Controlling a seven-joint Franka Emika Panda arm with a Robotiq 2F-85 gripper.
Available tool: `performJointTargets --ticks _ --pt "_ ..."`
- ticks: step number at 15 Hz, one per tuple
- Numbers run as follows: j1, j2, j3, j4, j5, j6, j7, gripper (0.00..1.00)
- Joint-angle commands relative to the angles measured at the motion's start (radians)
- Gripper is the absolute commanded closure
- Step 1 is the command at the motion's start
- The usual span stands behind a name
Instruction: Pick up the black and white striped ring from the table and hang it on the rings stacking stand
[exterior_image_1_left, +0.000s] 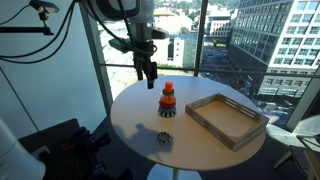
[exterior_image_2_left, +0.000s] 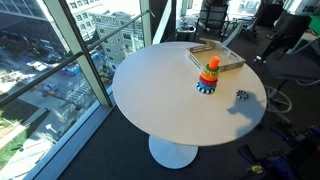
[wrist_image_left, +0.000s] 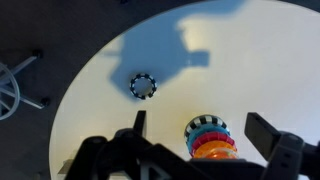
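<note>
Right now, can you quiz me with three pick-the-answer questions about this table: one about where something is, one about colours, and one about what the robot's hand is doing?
1. Where is the striped ring? A in the tray; B on the table; C up in the air.
2. What colours are its stripes? A red and yellow; B green and pink; C black and white.
3. The gripper is: A open and empty; B shut on the ring; C shut on a cup.

Answers: B, it lies flat on the white top. C, dark and white bands go round it. A, the wrist view shows its fingers wide apart, gripping nothing.
</note>
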Motion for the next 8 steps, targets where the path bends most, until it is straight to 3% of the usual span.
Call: performJointTargets --ticks 1,4,8 --pt "-0.033 0.032 -0.021 0.020 0.011 -0.001 0.041 0.00" --pt "-0.060 0.073 -0.046 0.024 0.021 0.013 0.060 0.00" --pt "-0.080 0.148 -0.069 0.015 0.047 0.114 0.069 0.00"
